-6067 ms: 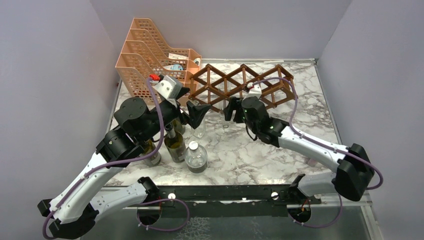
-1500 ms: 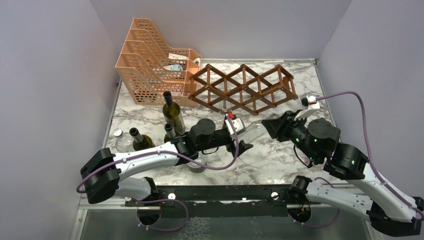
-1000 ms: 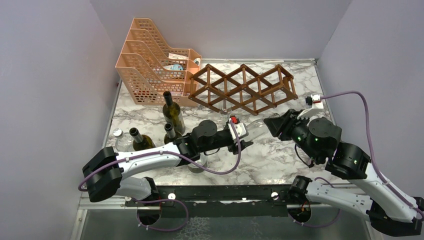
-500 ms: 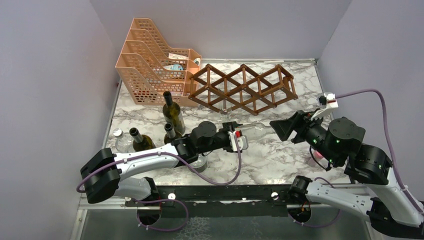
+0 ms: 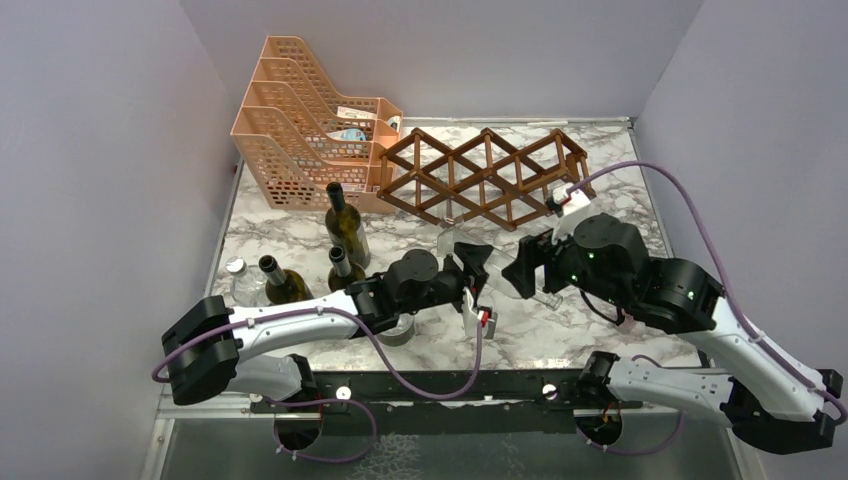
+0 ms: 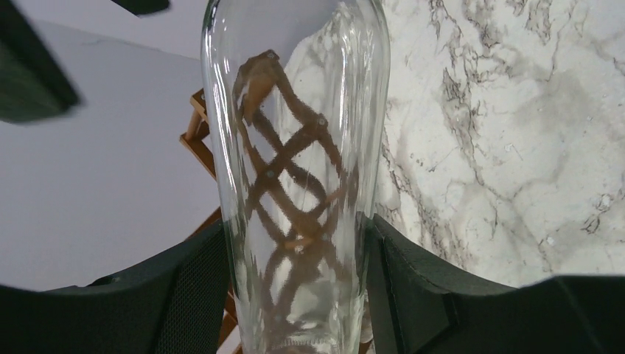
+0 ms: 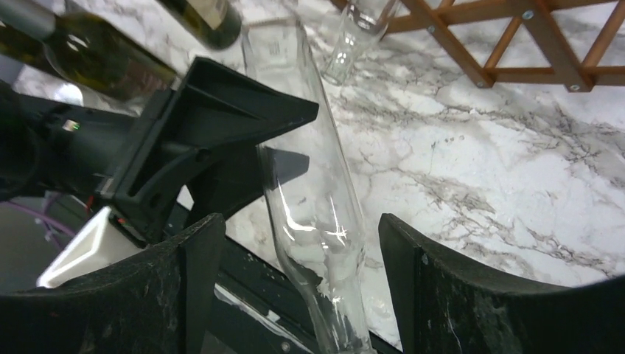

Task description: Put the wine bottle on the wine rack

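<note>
The left jaws are clamped on the wine bottle [image 6: 295, 184], a clear, empty glass one. Their black fingers [image 6: 184, 295] press against the glass on both sides with no gap showing. The bottle hangs tilted above the marble table [image 5: 620, 190], over the near middle of it, touching nothing else that I can make out. At three o'clock from the left jaws, the right jaws stand wide apart and straddle the same bottle further along its length. Their fingers [image 7: 184, 287] flank the glass with a gap on each side, so they grip nothing. The wine rack [image 5: 480, 175] sits at twelve o'clock from the bottle, toward the far side of the table and apart from it. Through the glass, the left wrist view shows its reddish-brown slats as a bent lattice. A second piece of clear glass [image 7: 354, 37] stands just beside the rack's near foot, though I cannot tell what it is. At nine o'clock from the left jaws, three dark green bottles [image 5: 345, 225] stand upright, close together. A peach file tray [image 5: 300, 110] fills the corner at eleven o'clock, just beside the rack's left end.
</note>
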Motion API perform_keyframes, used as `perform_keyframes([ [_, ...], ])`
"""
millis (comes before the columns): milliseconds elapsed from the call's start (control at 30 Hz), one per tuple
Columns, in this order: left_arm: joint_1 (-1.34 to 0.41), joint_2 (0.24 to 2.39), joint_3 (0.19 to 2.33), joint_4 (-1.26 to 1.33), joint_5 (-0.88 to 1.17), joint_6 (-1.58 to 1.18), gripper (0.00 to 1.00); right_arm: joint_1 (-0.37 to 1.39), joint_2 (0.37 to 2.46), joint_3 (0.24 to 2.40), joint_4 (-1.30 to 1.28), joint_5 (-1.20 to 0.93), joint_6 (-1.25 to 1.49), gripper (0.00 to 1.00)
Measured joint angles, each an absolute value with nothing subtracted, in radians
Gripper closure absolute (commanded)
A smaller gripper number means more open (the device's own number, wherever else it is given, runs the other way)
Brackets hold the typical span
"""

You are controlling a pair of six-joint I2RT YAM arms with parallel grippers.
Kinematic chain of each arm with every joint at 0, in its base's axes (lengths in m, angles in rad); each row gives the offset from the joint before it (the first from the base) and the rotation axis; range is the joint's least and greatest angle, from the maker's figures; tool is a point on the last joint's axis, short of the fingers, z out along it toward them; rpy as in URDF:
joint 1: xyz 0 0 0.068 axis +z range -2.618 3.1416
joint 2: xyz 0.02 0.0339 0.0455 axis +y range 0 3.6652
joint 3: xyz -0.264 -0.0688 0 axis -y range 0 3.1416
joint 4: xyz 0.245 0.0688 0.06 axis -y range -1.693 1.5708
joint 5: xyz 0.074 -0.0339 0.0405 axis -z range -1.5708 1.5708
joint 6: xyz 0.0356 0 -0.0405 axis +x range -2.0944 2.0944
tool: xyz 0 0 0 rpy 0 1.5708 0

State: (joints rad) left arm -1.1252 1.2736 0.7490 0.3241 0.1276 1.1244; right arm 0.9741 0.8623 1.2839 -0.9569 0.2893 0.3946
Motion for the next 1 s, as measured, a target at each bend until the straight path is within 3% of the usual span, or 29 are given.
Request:
perform_keyframes([
  [700,-1.182,1.234,0.673,0.336,0.064,1.269,1.00,0.974,0.965,1.115,-0.955,0.144,0.392,0.30],
  [833,-1.182,1.214,0.670,0.339,0.063,1.261,1.00,0.974,0.977,1.098,-0.945,0.124,0.393,0.42],
  [1000,-1.182,1.209,0.669,0.331,0.056,1.242,1.00,0.974,0.995,1.102,-0.941,0.117,0.396,0.65],
])
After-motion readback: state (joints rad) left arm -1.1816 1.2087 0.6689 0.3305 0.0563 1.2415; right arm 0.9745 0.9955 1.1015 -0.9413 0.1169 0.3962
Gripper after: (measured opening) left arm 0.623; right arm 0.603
